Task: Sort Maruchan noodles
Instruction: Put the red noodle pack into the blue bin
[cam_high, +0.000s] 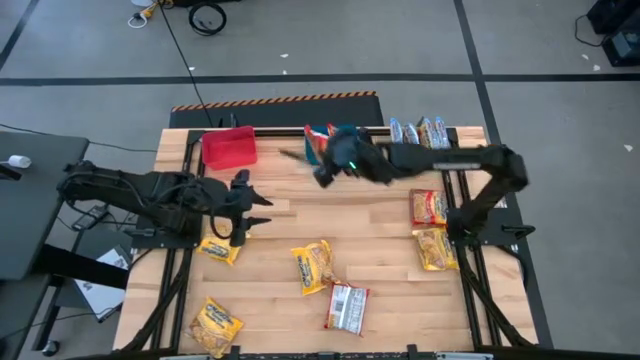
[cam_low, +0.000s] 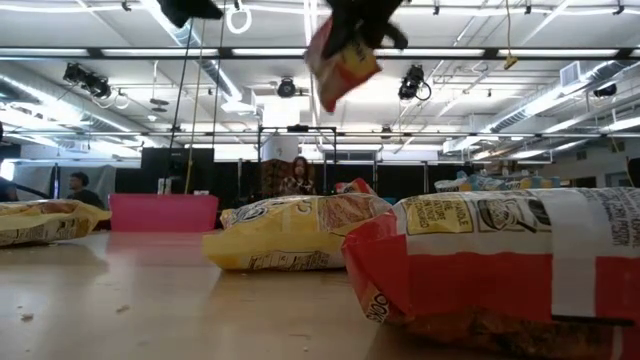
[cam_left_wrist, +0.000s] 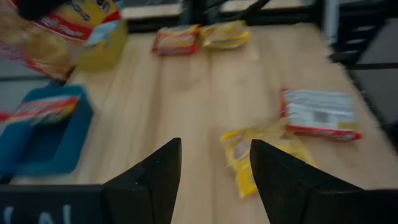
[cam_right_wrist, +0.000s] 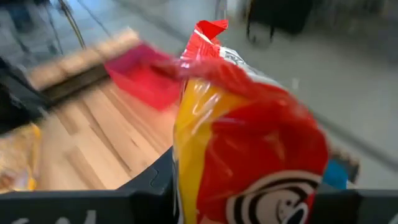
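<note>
Your right gripper (cam_right_wrist: 186, 180) is pinching a red-and-yellow noodle packet (cam_right_wrist: 249, 130), carried high near the blue bin; next, lower and release there. Left gripper (cam_left_wrist: 211, 174) waits spread.

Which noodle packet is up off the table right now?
The red and yellow packet clamped in the right gripper, up near the bins. Every other packet lies on the table or in a bin.

Between the right arm's jaws, the packet (cam_right_wrist: 249, 143) is glossy, crinkled red-and-yellow plastic film. Ahead of the left arm's jaws the worktop (cam_left_wrist: 186, 106) is pale, smooth wood planks with a matt finish. Beyond the right jaws, the red bin (cam_right_wrist: 140, 78) looks like smooth plastic, though blurred.
</note>
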